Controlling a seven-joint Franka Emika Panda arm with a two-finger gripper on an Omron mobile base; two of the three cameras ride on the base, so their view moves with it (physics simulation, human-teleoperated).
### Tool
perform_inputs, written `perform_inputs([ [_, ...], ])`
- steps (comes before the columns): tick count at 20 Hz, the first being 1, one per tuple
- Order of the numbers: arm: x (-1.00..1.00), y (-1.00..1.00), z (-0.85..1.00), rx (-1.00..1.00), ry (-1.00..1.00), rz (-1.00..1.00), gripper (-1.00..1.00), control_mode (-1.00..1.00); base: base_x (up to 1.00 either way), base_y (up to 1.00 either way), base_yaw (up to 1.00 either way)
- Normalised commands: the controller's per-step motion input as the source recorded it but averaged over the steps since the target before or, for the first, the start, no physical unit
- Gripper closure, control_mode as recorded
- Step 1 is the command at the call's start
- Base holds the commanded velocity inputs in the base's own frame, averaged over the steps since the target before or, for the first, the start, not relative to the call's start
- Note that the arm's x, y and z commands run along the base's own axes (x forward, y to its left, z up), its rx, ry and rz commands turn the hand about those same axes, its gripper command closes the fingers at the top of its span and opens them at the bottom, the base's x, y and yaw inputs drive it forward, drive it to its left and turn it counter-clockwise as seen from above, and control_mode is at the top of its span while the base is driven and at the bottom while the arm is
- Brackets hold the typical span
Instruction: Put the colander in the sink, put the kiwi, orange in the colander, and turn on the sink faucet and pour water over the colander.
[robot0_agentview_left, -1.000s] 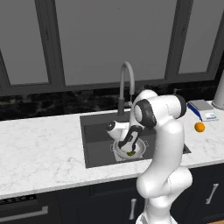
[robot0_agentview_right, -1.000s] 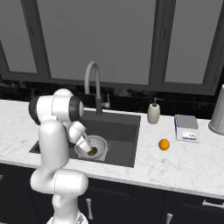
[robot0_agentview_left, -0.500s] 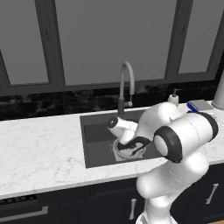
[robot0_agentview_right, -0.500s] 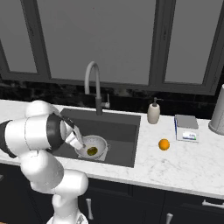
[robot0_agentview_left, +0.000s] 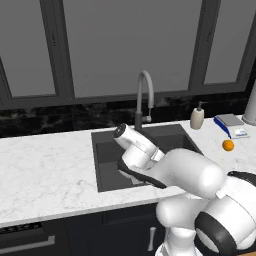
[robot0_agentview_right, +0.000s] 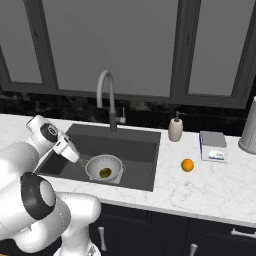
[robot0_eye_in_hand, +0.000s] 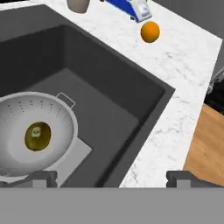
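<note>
The colander (robot0_agentview_right: 104, 167) sits in the sink (robot0_agentview_right: 137, 150), resting over the pale drain plate (robot0_eye_in_hand: 72, 159) at the front part of the basin, upright, with one small side handle (robot0_eye_in_hand: 65, 99) visible toward the basin's middle. The kiwi (robot0_eye_in_hand: 37, 136) lies inside the colander, at the bottom of its bowl, and nothing grips it. The orange (robot0_agentview_right: 187, 165) rests on the white marbled counter (robot0_agentview_right: 210, 187) to the right of the sink, well apart from the colander and near a blue-edged kitchen scale (robot0_agentview_right: 213, 146), which stands just behind it. A beige soap dispenser (robot0_agentview_right: 175, 128) stands at the sink's rear right corner. The sink faucet (robot0_agentview_right: 108, 100) rises behind the basin at its rear edge, its arched spout curving forward over the sink; no water can be seen running from it. The gripper (robot0_eye_in_hand: 111, 177) hangs above the sink's front portion, close to the colander but not touching it, and its two dark fingertips (robot0_eye_in_hand: 41, 177) stand far apart with nothing between them; the jaws are spread wide and empty. In the left base view the arm's white body covers most of the colander. A pale cylindrical container (robot0_agentview_right: 249, 127) stands at the far right of the counter
</note>
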Motion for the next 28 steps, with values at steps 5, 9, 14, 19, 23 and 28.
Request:
perform_inputs([
  [5,-0.57,0.46,1.00,-0.16,0.31,0.05,-1.00,-1.00,0.00,0.00,0.00],
  [9,-0.88,0.09,1.00,0.02,0.10,0.00,-1.00,-1.00,0.00,0.00,0.00],
  [14,-1.00,-0.60,0.60,0.37,-0.35,0.00,-1.00,-1.00,0.00,0.00,0.00],
  [19,-0.92,-0.94,0.33,0.50,-0.64,0.00,-1.00,-1.00,0.00,0.00,0.00],
  [23,-0.50,-1.00,0.07,0.45,-0.65,0.00,-1.00,-1.00,0.00,0.00,0.00],
  [28,-0.09,-1.00,0.37,0.20,-0.36,0.00,-1.00,-1.00,0.00,0.00,0.00],
])
